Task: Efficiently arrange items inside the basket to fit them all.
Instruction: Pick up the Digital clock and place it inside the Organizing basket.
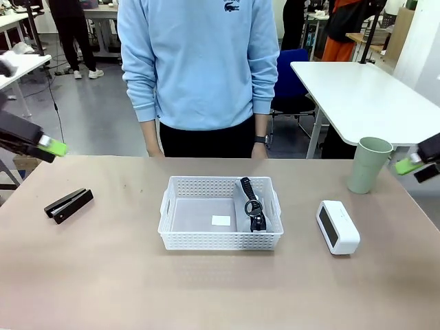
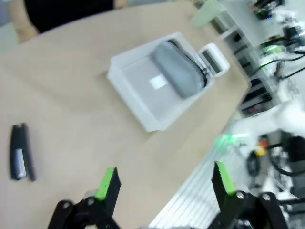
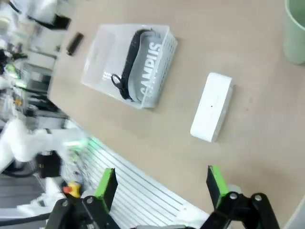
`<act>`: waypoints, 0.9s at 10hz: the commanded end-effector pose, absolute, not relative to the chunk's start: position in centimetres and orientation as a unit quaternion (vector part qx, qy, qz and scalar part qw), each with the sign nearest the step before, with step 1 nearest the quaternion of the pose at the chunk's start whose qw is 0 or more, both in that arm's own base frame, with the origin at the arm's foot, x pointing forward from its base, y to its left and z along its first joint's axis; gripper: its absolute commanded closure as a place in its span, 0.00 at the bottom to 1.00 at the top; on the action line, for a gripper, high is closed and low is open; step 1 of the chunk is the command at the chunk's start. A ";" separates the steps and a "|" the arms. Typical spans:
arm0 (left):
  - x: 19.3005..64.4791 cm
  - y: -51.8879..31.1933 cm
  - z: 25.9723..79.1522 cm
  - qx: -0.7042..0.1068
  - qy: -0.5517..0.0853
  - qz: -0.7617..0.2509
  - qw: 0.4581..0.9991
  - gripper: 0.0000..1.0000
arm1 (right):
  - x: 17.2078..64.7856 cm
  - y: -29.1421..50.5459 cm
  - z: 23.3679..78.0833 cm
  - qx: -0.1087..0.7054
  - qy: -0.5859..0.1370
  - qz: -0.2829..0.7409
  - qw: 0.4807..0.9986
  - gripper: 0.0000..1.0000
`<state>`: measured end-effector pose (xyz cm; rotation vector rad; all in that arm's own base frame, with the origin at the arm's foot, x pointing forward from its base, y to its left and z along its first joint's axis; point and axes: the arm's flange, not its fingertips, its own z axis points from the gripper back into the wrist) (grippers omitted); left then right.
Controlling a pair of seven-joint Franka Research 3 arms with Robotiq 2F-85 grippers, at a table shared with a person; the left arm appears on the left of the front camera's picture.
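L gripper point(image 2: 164, 183) off the table, fingers spread wide, nothing held. R gripper point(image 3: 159, 183) likewise wide, empty. Mid-table the basket point(image 1: 220, 240) has the grey pouch point(image 1: 251, 203) on edge along its right side. Outside: white box point(image 1: 337, 227) just right of it, cup point(image 1: 369, 165) back-right, stapler point(image 1: 69, 205) well left.

Pouch point(image 1: 251, 204) in basket point(image 1: 206, 240), stapler point(image 1: 69, 205) left, box point(image 1: 337, 227) and cup point(image 1: 369, 165) right
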<state>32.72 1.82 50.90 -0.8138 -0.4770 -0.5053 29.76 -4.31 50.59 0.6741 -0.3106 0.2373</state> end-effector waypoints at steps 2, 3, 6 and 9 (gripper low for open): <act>32.7 1.8 50.9 -0.388 -0.227 -0.241 0.860 0.00 | 29.3 -1.1 51.9 0.273 -0.153 0.142 0.939 0.00; 32.7 1.8 50.9 -0.388 -0.227 -0.241 0.860 0.00 | 30.0 -5.0 50.2 0.337 -0.149 0.114 0.923 0.00; 32.7 1.8 50.9 -0.388 -0.227 -0.241 0.860 0.00 | 34.6 2.4 46.8 0.217 -0.132 0.055 0.966 0.00; 32.7 1.8 50.9 -0.388 -0.227 -0.241 0.860 0.00 | 35.5 8.7 45.0 0.074 -0.094 0.023 0.993 0.00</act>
